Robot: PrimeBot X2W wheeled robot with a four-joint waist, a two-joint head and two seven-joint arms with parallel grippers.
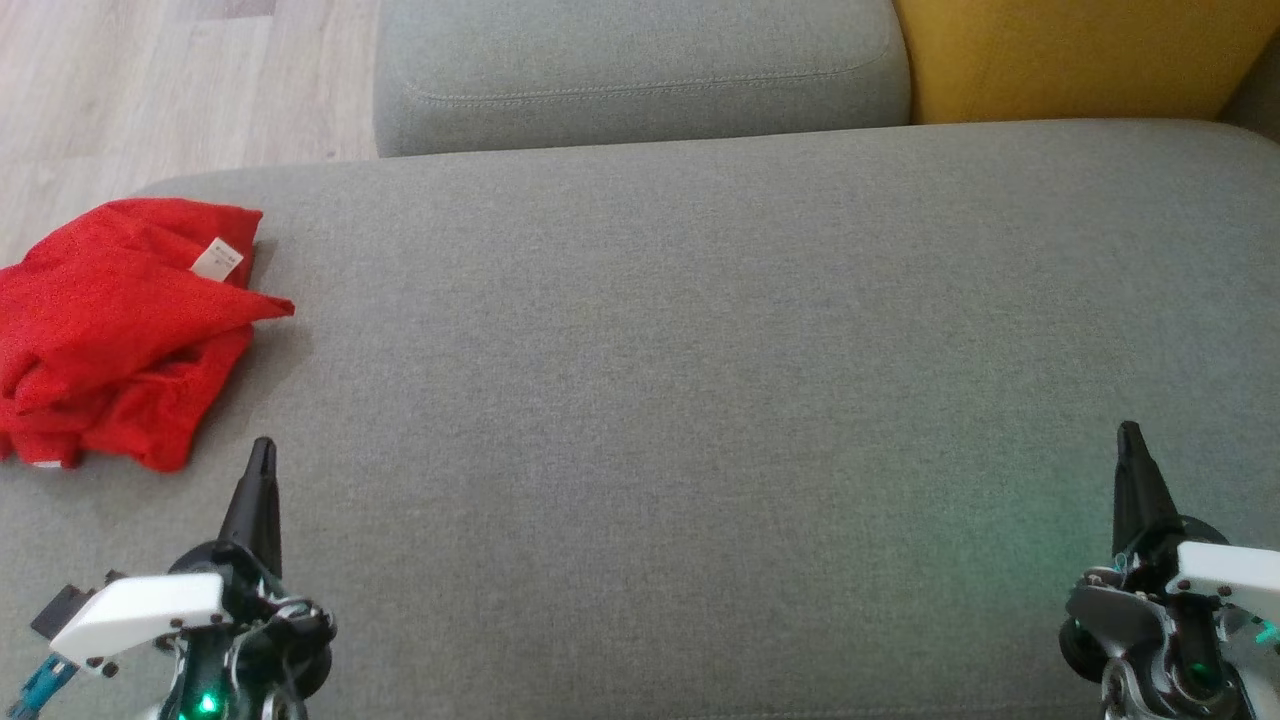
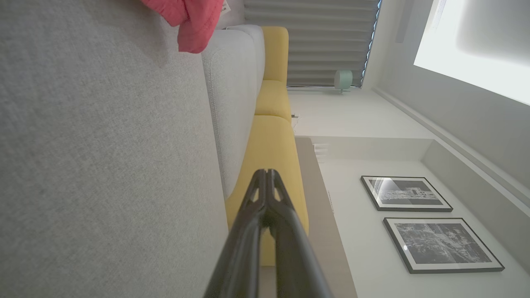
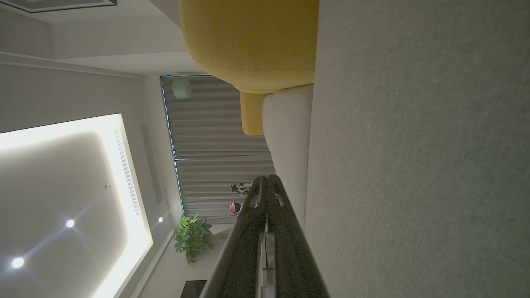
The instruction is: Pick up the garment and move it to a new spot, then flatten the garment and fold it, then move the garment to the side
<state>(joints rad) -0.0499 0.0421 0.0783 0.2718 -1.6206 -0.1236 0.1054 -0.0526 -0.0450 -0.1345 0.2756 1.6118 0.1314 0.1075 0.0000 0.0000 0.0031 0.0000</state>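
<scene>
Garment (image 1: 110, 330): long axis fwd-back, corner pts right.

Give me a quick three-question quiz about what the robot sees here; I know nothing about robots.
1. True or false: the red garment lies spread flat in the middle of the grey seat.
2. The left gripper and right gripper are: A) both shut and empty; B) both wide open; C) both pinching cloth.
3. Fill in: the back cushion at the head view's upper right is ____.
Key: 1 false, it sits bunched at the seat's left edge. 2 A. 3 yellow.
</scene>
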